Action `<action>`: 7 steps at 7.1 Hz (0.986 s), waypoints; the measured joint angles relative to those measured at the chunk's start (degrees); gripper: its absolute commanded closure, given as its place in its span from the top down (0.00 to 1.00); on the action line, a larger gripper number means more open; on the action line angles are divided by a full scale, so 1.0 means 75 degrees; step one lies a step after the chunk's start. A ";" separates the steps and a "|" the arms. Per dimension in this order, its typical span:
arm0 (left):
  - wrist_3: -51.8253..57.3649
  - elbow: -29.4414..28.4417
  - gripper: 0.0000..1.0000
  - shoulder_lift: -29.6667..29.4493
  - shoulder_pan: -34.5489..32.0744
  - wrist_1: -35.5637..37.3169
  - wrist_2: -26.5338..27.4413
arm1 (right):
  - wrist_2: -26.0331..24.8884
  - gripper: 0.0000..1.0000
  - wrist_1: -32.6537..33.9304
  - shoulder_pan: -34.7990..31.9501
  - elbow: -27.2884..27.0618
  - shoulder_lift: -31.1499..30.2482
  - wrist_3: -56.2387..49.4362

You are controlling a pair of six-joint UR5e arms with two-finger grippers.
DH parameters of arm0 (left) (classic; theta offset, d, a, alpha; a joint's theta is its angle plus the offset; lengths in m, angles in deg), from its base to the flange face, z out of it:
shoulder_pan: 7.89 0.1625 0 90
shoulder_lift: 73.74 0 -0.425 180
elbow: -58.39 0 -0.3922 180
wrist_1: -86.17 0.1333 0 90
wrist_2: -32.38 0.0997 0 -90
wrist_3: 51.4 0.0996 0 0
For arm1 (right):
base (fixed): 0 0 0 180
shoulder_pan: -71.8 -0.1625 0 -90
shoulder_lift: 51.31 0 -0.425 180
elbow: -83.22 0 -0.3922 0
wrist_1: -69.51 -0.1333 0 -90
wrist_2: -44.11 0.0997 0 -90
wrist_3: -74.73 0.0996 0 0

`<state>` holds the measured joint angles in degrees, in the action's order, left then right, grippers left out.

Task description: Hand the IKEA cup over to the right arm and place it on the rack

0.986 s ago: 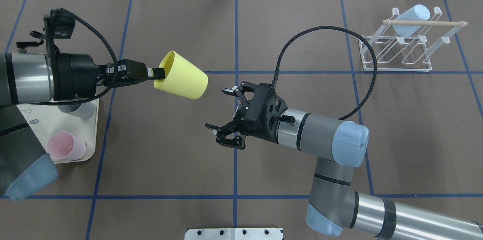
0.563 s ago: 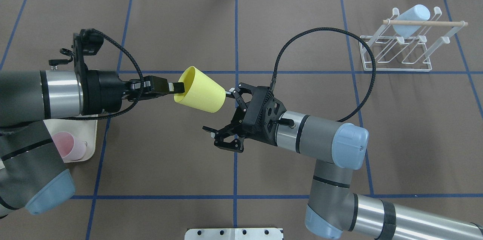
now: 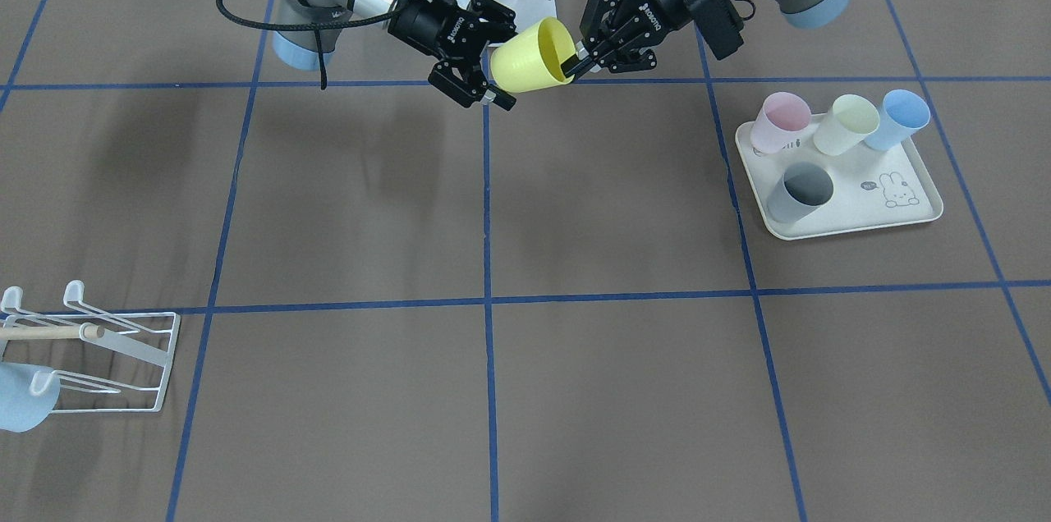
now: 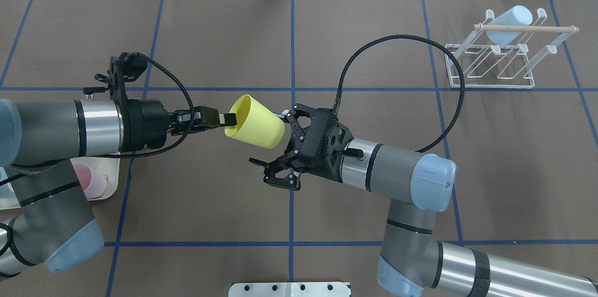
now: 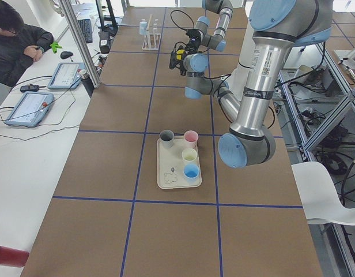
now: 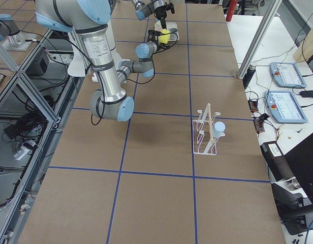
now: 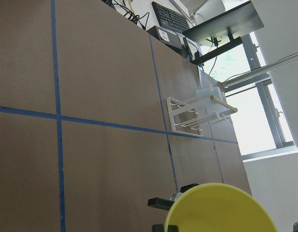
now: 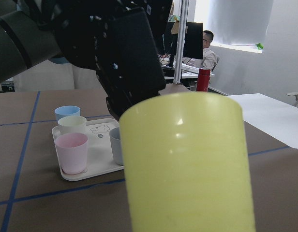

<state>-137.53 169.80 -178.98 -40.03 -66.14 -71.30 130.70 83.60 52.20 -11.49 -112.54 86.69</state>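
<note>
The yellow IKEA cup point(image 4: 256, 122) hangs on its side in the air over the table's middle, and it also shows in the front view point(image 3: 530, 56). My left gripper point(image 4: 229, 119) is shut on the cup's rim, one finger inside the mouth. My right gripper point(image 4: 270, 138), on the arm with the long cable loop, is open. Its fingers straddle the cup's base without closing on it. The lower middle of the right wrist view is filled by the cup's wall point(image 8: 187, 164). The white wire rack point(image 4: 490, 70) with its wooden rod stands at the far right.
A light-blue cup point(image 4: 509, 19) hangs on the rack. The cream rabbit tray point(image 3: 854, 218) holds pink, pale yellow, blue and grey cups on my left side. The right arm's black cable point(image 4: 397, 42) loops toward the rack. An operator sits beside the table point(image 5: 16, 40).
My left arm has carried the yellow cup to the right until its base sits between the right gripper's open fingers. The right gripper has stayed open and barely moved.
</note>
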 measured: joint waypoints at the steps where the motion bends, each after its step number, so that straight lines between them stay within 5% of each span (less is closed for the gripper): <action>1: 0.0000 -0.0052 0.00 -0.0004 0.0079 0.0000 0.0101 | -0.0002 0.98 -0.0116 0.0000 0.0013 -0.0020 -0.0001; 4: 0.0010 -0.0087 0.00 0.0000 0.0122 0.0000 0.0155 | -0.0097 0.95 -0.0385 0.0001 0.0042 -0.0059 -0.0056; 7: 0.0012 -0.0087 0.00 -0.0015 0.0125 -0.0003 0.0132 | -0.0197 0.76 -0.0402 0.0001 0.0057 -0.0063 -0.0082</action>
<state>-137.44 169.15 -179.09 -39.09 -66.17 -70.31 129.22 80.59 52.20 -11.06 -113.01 86.07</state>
